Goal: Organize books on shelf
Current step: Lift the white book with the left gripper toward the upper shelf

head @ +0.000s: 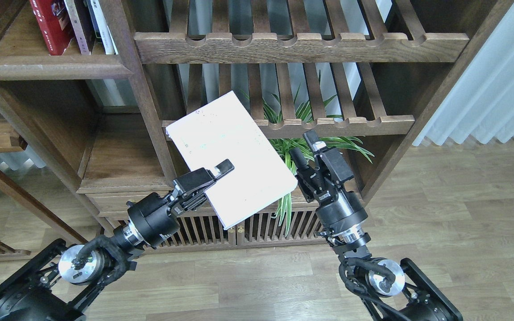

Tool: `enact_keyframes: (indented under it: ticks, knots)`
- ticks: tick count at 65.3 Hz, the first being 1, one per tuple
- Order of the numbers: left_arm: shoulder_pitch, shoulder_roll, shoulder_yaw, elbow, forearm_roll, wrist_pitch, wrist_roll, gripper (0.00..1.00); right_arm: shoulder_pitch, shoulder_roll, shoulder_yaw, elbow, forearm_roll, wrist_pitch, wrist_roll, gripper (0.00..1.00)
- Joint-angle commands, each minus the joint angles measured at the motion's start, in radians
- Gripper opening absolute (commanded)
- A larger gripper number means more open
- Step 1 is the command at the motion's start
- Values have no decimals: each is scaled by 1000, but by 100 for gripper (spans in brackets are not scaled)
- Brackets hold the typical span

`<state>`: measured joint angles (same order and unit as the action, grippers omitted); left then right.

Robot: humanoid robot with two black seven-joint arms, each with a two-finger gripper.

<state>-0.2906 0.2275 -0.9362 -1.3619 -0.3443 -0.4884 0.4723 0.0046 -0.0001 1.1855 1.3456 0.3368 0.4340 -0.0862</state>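
one white book (234, 156) hangs in the air before the slatted racks (301, 47), long axis tilted from upper left to lower right, cover facing up. the left gripper (214, 174) is clamped on its lower left edge. the right gripper (306, 147), fingers apart, sits just beside the book's right corner, holding nothing. three books (72, 24) stand on the shelf (51, 67) at upper left. a green plant (301, 138) shows behind.

My view is bright and sharp, lit by daylight through the pale curtains (493, 84) on the right. The white book (234, 156) in my left tool (214, 176) is blown out by glare, its cover print nearly lost. Straight shelf posts (143, 89) lean outward toward the edges.
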Motion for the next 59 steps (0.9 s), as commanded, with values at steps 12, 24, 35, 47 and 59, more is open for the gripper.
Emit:
enact_keyframes:
  ticks: [12,24,35,47,59]
  knots:
    - [-50,170,2,-20,1,0,16,6,-9,0,-1,0,-2,-20,8,81]
    - [-59,294,-1,-22,2,0,16,6,-9,0,-3,-14,-5,-66,8,83]
    - [-88,409,0,-22,2,0,16,7,-9,0,-18,-23,-18,-74,8,85]
    - [-162,596,4,-22,10,0,16,8,-8,0,-24,-52,-42,-83,8,85]
    - [-190,754,10,-22,8,0,16,10,-5,0,-24,-56,-44,-84,8,85]
